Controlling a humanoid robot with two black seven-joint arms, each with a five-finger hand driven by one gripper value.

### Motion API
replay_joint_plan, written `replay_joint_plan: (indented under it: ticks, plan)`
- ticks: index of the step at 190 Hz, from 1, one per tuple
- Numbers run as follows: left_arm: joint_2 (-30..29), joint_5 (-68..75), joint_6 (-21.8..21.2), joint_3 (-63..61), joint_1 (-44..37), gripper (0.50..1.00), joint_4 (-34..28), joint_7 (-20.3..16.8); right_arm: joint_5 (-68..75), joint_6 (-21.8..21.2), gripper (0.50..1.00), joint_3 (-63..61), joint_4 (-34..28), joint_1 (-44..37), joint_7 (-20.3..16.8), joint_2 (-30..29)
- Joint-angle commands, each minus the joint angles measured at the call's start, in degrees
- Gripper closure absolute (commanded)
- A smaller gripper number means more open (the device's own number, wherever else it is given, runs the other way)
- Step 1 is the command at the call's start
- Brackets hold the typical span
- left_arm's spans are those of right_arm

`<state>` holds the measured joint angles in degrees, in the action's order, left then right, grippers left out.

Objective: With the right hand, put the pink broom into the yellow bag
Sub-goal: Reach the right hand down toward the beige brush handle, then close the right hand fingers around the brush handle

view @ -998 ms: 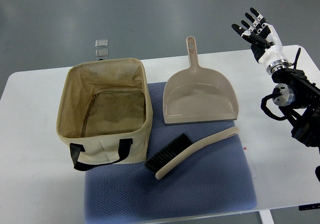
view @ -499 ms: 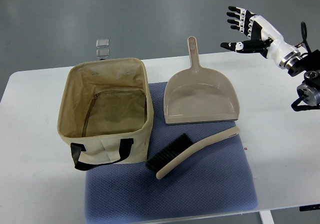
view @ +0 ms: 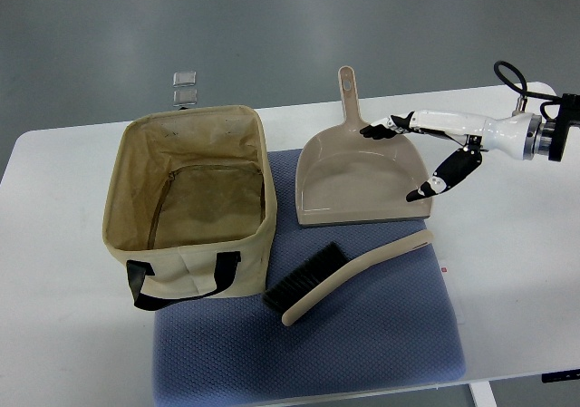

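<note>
The pinkish-beige broom [view: 349, 276] lies on the blue mat, black bristles to the left, its handle pointing up-right. The yellowish fabric bag [view: 190, 198] stands open on the left with black handles at its front. My right hand [view: 412, 158] reaches in from the right edge, fingers spread wide, hovering over the right part of the beige dustpan [view: 361, 176]. It holds nothing. The hand is beyond the broom's handle end, apart from it. The left arm does not show.
The blue mat [view: 362, 344] covers the middle front of the white table [view: 54, 244]. The dustpan lies behind the broom, handle pointing away. Two small clear squares [view: 185, 87] lie on the floor beyond the table's far edge.
The right hand has swung down and left from the upper right corner. It now stretches over the dustpan, with the forearm lying level. The broom, bag and dustpan have not moved.
</note>
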<state>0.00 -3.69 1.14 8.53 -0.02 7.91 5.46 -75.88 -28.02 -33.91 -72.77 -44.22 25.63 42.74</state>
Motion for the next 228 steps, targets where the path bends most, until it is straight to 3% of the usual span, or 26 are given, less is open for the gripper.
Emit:
replay_joint_plan:
  ticks: [1,21,97,128,164,194,228]
  plan:
    - [0.00,0.00,0.00,0.00,0.02,0.500,0.00,-0.01,-2.08,-1.52,0.572,2.62,-2.03,0.10,-0.06,1.03]
    - [0.00,0.00,0.00,0.00,-0.07,0.500,0.00,-0.01,-4.19,-0.55,0.572,4.02,-2.64,0.45,-0.32,0.41]
    - [0.00,0.00,0.00,0.00,0.02,0.500,0.09,-0.01,-20.54,9.91,0.576,4.55,-2.56,7.75,-0.67,-5.91]
    - [0.00,0.00,0.00,0.00,0.02,0.500,0.00,-0.01,-21.42,11.67,0.579,4.55,-2.29,8.89,-0.85,-6.00]
    - [0.00,0.09,0.00,0.00,0.02,0.500,0.00,-0.01,-23.08,15.01,0.628,4.46,-1.76,10.39,-0.85,-6.70]
    - [0.00,0.00,0.00,0.00,0.02,0.500,0.00,-0.01,-24.32,17.91,0.630,4.46,-1.41,11.00,-0.85,-7.41]
    - [0.00,0.00,0.00,0.00,0.02,0.500,0.00,-0.01,-24.93,20.02,0.671,4.46,-1.32,11.79,-0.85,-7.14]
